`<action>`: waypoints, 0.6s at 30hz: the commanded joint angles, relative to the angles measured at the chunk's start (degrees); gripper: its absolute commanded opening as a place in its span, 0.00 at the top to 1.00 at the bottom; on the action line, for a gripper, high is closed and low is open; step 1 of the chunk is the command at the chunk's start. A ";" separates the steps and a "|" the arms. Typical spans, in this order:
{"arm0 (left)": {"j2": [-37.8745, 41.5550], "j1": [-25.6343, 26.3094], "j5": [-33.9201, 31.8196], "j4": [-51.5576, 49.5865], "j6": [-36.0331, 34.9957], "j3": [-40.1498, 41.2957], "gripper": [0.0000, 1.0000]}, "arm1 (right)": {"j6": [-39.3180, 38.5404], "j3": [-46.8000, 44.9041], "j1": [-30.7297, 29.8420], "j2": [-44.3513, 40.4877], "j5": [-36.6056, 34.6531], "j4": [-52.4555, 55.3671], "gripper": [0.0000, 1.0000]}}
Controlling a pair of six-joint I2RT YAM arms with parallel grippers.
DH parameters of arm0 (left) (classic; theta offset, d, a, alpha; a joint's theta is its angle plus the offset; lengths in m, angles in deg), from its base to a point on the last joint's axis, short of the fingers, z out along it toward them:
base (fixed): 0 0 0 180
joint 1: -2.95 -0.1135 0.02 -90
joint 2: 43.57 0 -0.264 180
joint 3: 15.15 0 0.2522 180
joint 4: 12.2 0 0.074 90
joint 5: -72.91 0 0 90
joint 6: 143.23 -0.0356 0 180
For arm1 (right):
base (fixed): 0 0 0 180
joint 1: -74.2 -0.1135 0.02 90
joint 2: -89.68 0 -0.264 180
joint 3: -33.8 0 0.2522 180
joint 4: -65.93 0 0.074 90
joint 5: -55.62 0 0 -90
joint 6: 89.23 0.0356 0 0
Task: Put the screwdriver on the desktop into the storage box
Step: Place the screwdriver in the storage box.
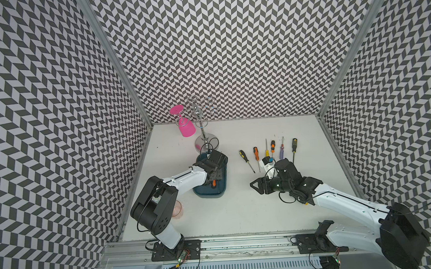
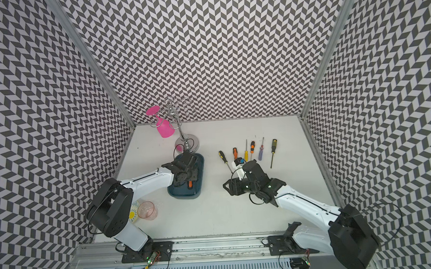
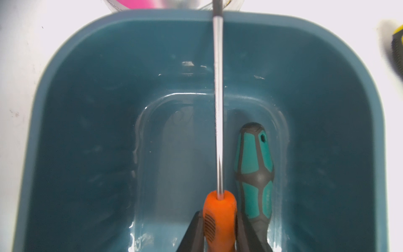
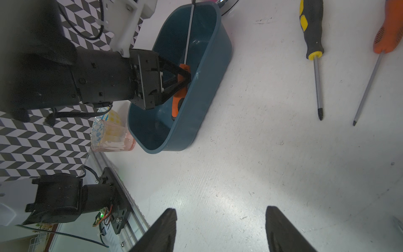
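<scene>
The teal-blue storage box (image 1: 213,194) (image 2: 187,194) sits left of centre on the white desktop (image 1: 239,214). My left gripper (image 3: 218,215) (image 1: 213,179) reaches down into the storage box (image 3: 87,131), shut on the handle of an orange screwdriver (image 3: 219,209) (image 4: 176,104). That tool's steel shaft runs up over the rim at the box's far end. A teal-and-grey screwdriver (image 3: 255,170) lies on the box floor beside it. Several more screwdrivers (image 1: 256,153) lie in a row on the desktop to the right. My right gripper (image 4: 220,209) (image 1: 255,185) hovers open over bare desktop, holding nothing.
A chrome cup rack (image 1: 206,142) with a pink goblet (image 1: 183,124) hanging from it stands just behind the box. A clear pinkish cup (image 2: 147,210) and a patterned plate (image 2: 135,212) sit by the left arm's elbow. Patterned walls and aluminium rails enclose the table.
</scene>
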State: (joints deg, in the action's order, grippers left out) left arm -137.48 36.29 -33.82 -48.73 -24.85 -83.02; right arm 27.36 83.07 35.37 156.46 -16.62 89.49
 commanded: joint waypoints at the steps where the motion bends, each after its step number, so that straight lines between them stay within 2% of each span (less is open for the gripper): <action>1: -0.72 -0.12 1.18 -0.41 0.71 0.95 0.70 | 0.44 -0.12 -0.35 -0.59 -0.53 -2.76 0.32; 4: -0.17 -0.09 0.89 -0.63 1.06 0.89 0.60 | 0.50 -0.13 -0.37 -0.69 -0.62 -2.77 0.32; 9: 0.40 -0.06 0.47 -1.21 1.50 0.93 0.54 | 0.73 -0.15 -0.41 -0.73 -0.62 -2.77 0.32; 15: 1.26 -0.03 1.21 -0.89 1.75 1.45 0.54 | 0.91 -0.23 -0.43 -0.71 -0.62 -2.83 0.32; 18: 2.14 -0.07 1.75 -0.37 1.85 2.14 0.58 | 1.03 -0.31 -0.41 -0.62 -0.71 -2.94 0.32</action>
State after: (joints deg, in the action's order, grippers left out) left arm -137.13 36.29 -32.86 -49.14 -23.47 -81.75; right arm 28.10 83.07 35.35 156.46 -16.65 89.49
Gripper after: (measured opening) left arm 0.425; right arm 0.677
